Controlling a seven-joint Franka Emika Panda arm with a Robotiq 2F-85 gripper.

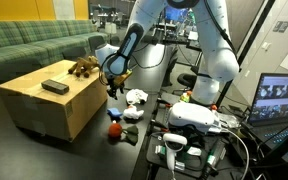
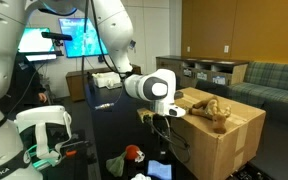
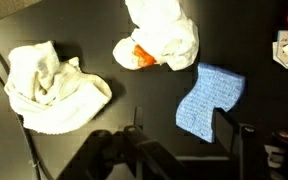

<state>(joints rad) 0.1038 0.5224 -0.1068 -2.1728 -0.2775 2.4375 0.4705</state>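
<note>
Over the dark surface beside the cardboard box [image 1: 44, 108], the gripper [image 3: 188, 132] hangs above a blue cloth [image 3: 210, 95]. The fingers [image 3: 242, 150] stand well apart and hold nothing. The blue cloth lies flat below and between them. A white-and-orange plush toy [image 3: 159, 38] lies just beyond it, and a crumpled white cloth [image 3: 49, 85] lies apart to one side. Writing on the monitor [image 2: 69, 40] is too small to read.

A green sofa [image 1: 32, 45] stands behind a cardboard box [image 1: 46, 108] on dark floor [image 1: 24, 155].
</note>
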